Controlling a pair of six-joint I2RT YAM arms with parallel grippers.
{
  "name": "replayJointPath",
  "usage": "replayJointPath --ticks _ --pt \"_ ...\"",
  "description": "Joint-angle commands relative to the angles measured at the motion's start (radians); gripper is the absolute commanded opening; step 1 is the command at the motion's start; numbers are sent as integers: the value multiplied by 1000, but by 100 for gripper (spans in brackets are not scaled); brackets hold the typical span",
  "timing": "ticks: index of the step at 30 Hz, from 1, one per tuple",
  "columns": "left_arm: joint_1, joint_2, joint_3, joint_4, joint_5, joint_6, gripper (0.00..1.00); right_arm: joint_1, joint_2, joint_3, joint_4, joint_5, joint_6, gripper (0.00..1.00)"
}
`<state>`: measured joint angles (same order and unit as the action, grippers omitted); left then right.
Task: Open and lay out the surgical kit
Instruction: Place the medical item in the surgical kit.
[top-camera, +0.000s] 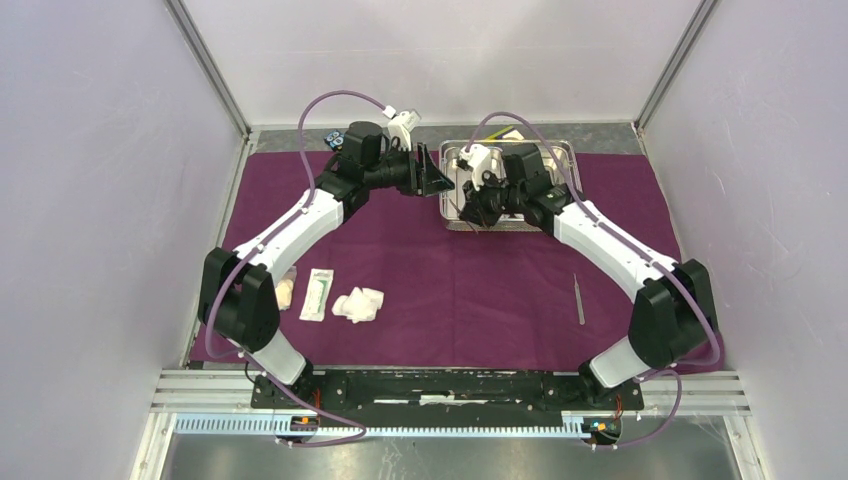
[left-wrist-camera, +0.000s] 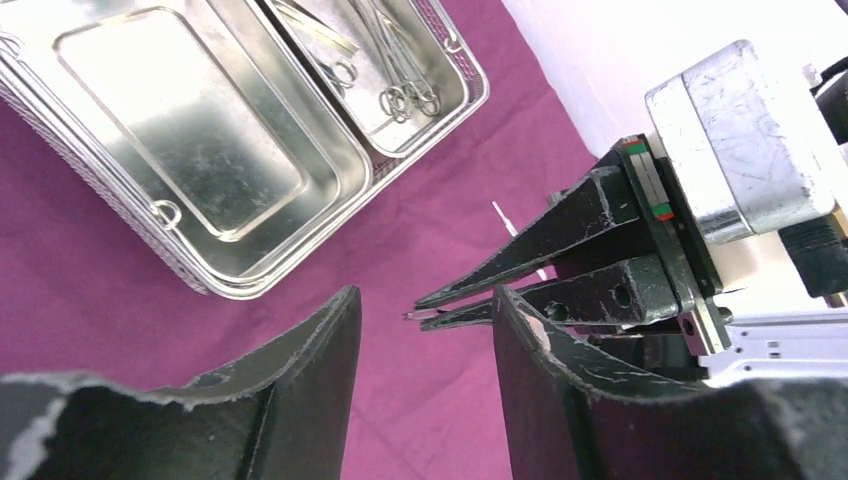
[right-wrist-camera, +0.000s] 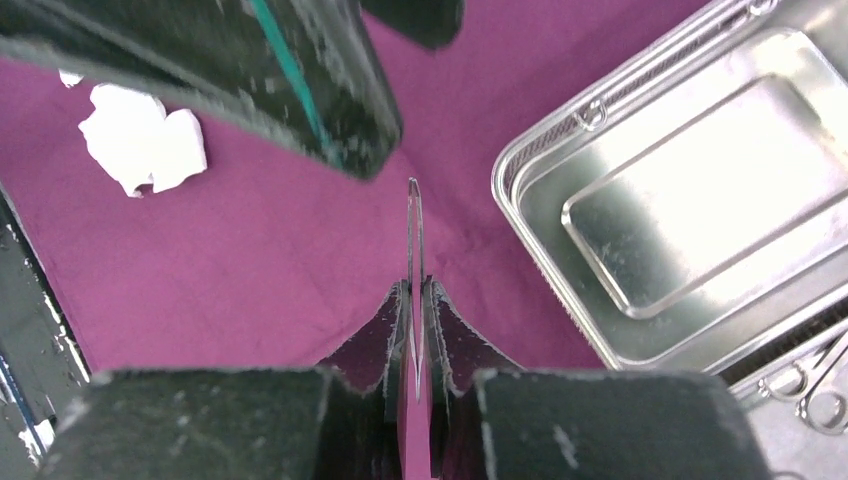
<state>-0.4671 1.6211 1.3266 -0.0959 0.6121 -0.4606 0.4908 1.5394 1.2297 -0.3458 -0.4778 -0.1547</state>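
Note:
The dark-purple cloth wrap lies spread flat over the table. On its far part stands the steel tray, one compartment bare, the other holding clamps. My right gripper is shut on slim steel tweezers that stick out forward, just left of the tray. My left gripper is open, its fingers near the tweezers' tip without touching. In the top view the two grippers meet at the tray's left edge.
Two gauze wads and a flat white packet lie on the cloth at the near left. Another slim steel instrument lies at the near right. Small blue and black blocks sit beyond the cloth's far edge.

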Motion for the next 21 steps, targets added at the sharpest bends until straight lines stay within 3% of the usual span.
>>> replayJointPath --ticks 1,9,13,21 --pt "-1 -26 37 38 -74 134 60 0 -89 -57 61 86 53 6" --pt "10 -54 59 -42 -166 283 63 0 -203 -190 31 284 65 10" --pt "14 -68 56 -75 -212 334 63 -1 -275 -300 56 295 96 11" --pt "14 -51 50 -143 -277 400 64 -29 -375 -458 31 290 220 0"
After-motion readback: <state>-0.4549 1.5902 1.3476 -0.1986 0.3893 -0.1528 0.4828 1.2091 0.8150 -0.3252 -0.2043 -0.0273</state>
